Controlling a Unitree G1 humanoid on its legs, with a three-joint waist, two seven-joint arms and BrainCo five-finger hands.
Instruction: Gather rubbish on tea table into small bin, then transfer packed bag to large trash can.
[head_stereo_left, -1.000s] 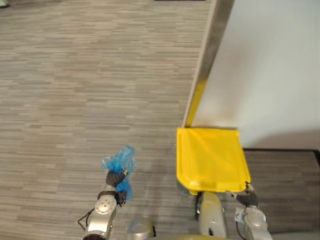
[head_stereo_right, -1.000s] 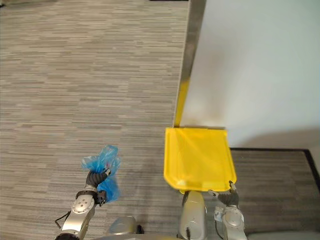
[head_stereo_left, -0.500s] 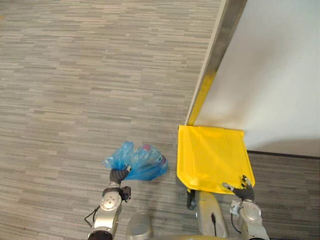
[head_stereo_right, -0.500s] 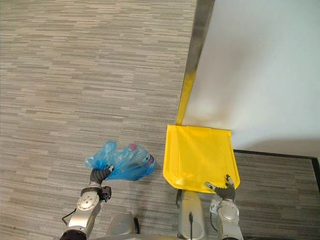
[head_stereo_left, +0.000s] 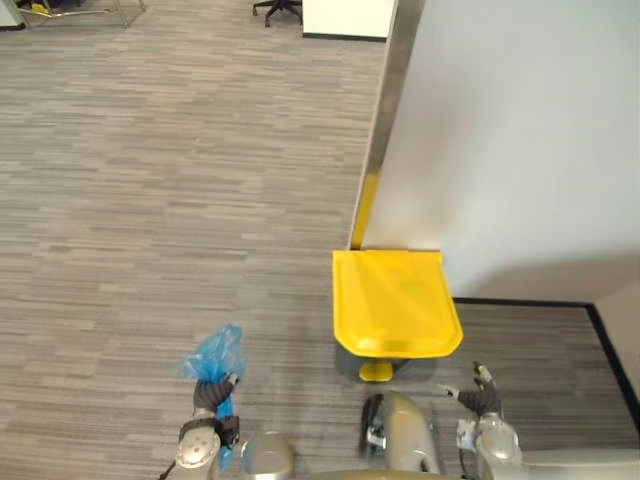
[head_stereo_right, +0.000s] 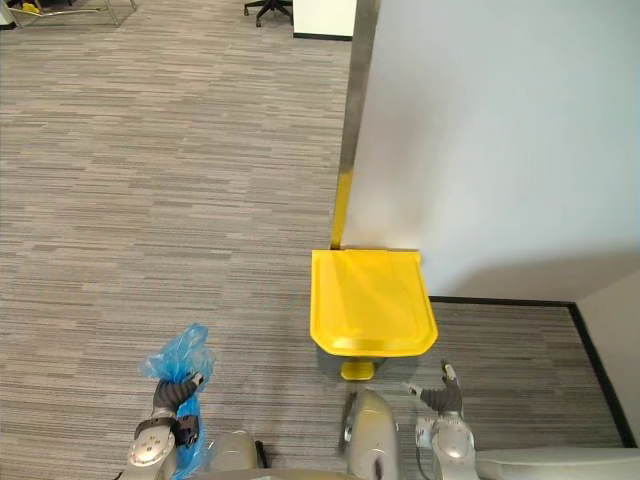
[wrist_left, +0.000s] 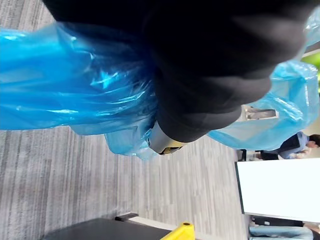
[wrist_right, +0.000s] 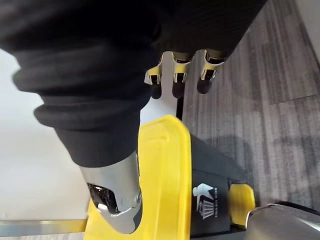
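Now at the transfer step. Left hand is clenched round the neck of the blue bag, at 8 o'clock from the can. Yellow lid is down. Right hand sits at the can's 5 o'clock, fingers loose, holding nothing, clear of the lid. Next, by my reading, the lid must come up (pedal sits at 6 o'clock). Then the bag swings across toward 2 o'clock and drops in.

A grey striped carpet covers the floor. A white wall with a metal edge stands at the right; a chair base shows far behind.
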